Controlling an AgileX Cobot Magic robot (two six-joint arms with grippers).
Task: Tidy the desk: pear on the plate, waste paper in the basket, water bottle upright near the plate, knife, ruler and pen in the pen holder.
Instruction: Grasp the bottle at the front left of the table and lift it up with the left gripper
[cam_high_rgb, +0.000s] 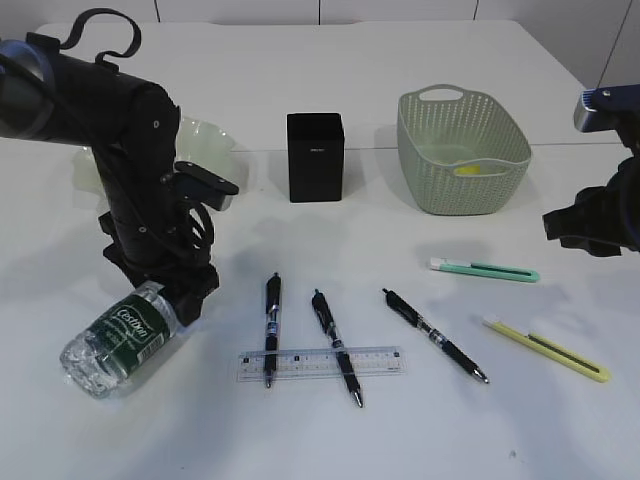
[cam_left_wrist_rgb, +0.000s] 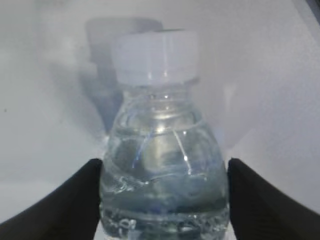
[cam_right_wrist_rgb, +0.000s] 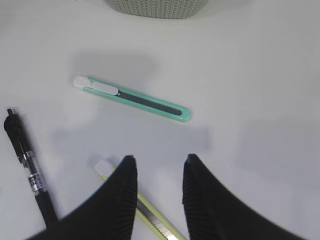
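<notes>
Two arms share the bench (cam_high_rgb: 420, 70), and the step in hand is judged to be the righting of the water bottle (cam_high_rgb: 115, 340), which lies on its side at the near left, base toward the camera and cap end under the left gripper (cam_high_rgb: 185, 290). In the left wrist view the two dark fingers (cam_left_wrist_rgb: 70, 200) flank the bottle's shoulder just below the white cap (cam_left_wrist_rgb: 155, 55), close beside or touching the clear wall; whether they already grasp it cannot be told. The bottle is clear plastic with a dark green label in white lettering, and light glints in the water inside. The next move appears to call for a firm closure on the shoulder, then a lift and rotation to stand the bottle upright near the plate (cam_high_rgb: 215, 140), which sits behind the left arm. The right gripper (cam_right_wrist_rgb: 159, 165) hovers with its fingers partly apart and empty above the yellow knife (cam_right_wrist_rgb: 145, 212), with the green knife (cam_right_wrist_rgb: 132, 98) beyond. Three pens (cam_high_rgb: 330, 345), the ruler (cam_high_rgb: 320, 364), the pen holder (cam_high_rgb: 315, 157) and the basket (cam_high_rgb: 462, 150) await.
</notes>
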